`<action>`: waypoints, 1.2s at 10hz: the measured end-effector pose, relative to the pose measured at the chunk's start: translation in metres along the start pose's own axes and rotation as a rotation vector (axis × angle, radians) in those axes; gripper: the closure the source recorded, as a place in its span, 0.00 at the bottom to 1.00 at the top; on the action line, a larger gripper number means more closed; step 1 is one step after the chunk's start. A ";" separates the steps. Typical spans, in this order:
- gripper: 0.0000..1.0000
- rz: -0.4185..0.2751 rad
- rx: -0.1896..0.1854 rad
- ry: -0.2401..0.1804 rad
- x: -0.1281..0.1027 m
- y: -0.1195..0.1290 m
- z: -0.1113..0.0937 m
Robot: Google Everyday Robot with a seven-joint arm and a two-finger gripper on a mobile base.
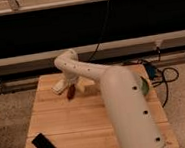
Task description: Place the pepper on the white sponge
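**Pepper** (71, 91): one item, small, dark red, elongated, long axis roughly upright. It sits directly beneath the gripper's tip, just right of the white sponge. It is not on the sponge. It rests on the wood; whether it touches the sponge's right edge cannot be told.

**White sponge** (59, 87): one flat whitish-cream pad, lying on the wooden table toward its far left part. Its top is uncovered.

**Gripper** (71, 87): one, pointing down, just right of the white sponge and immediately above the pepper. Whether it clasps the pepper or has let it go cannot be told.

**Arm** (120, 103): white. Its elbow is raised behind and slightly right of the white sponge. A thinner segment runs from there rightward to the thick one, which runs toward the near right.

**Wooden table** (66, 122): light slatted top, bearing the sponge.

**Black flat rectangle** (44, 145): lying on the table, well in front of the white sponge and a little left of it.

**Green bowl** (146, 86): well to the right of the white sponge, only a sliver showing past the arm.

**Blue object** (151, 72) and **black cables** (168, 80): farther right of the white sponge than the bowl, beyond the table's edge.
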 end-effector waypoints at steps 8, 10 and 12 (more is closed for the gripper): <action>0.93 -0.025 0.002 -0.041 -0.004 0.004 0.003; 1.00 -0.035 -0.003 -0.049 -0.008 0.001 0.005; 1.00 -0.043 0.005 -0.045 -0.010 -0.007 -0.002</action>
